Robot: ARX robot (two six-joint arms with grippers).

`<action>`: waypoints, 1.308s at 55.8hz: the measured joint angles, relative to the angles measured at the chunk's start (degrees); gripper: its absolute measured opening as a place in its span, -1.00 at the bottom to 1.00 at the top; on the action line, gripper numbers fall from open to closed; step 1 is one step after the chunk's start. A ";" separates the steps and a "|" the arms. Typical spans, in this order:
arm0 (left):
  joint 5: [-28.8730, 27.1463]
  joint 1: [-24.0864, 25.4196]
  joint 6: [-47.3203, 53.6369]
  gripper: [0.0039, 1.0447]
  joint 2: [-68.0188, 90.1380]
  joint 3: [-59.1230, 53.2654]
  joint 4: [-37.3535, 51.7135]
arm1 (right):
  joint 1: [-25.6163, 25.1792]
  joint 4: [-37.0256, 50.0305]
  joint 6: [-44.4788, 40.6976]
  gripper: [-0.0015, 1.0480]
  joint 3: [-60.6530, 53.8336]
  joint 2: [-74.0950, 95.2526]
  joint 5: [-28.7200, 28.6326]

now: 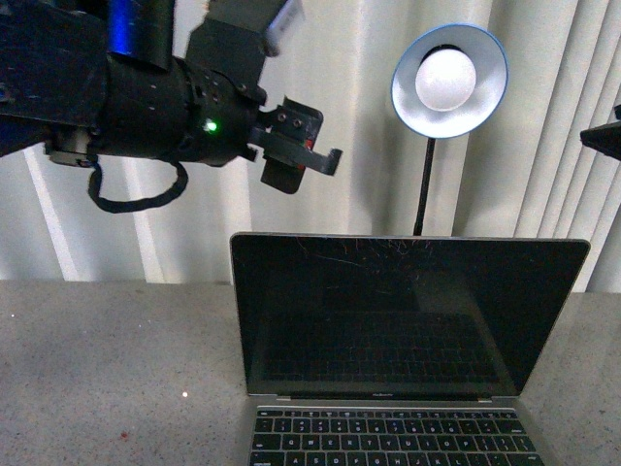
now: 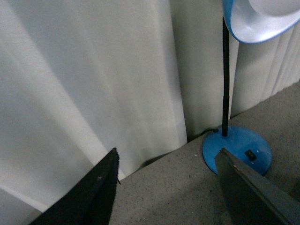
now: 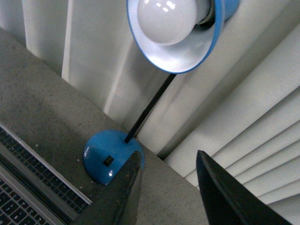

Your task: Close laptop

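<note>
The laptop (image 1: pixel 408 320) stands open at lower centre on the bench (image 1: pixel 107 369), its scratched screen dark and the small writing beneath it unreadable. A blue lamp (image 1: pixel 448 80) rises behind. The left tool (image 1: pixel 309 153), upper left, and the right tool (image 3: pixel 168 161) both gape wide, empty.

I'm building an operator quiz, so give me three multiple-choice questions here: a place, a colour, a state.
1. Where is the lamp? A behind the laptop; B in front of it; C left of it.
2. What colour is the lamp's base? A red; B blue; C green.
3. How is the laptop? A shut; B open, screen dark; C open, screen lit.
Answers: 1 A, its stem rises behind the screen. 2 B, both wrist views show blue. 3 B, the keyboard shows below a black screen.
</note>
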 joint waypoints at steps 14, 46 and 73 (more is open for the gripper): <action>0.85 -0.96 3.76 -0.94 1.62 2.05 -5.01 | 0.00 -6.88 -7.74 -0.94 3.54 4.37 -2.34; 5.57 -0.85 6.21 -0.94 3.58 3.15 -9.09 | 6.86 -17.03 -11.87 -0.94 13.94 14.36 -3.10; 6.69 -0.87 8.46 -0.94 3.58 3.15 -12.20 | 8.83 -23.06 -15.69 -0.94 13.70 14.51 -2.03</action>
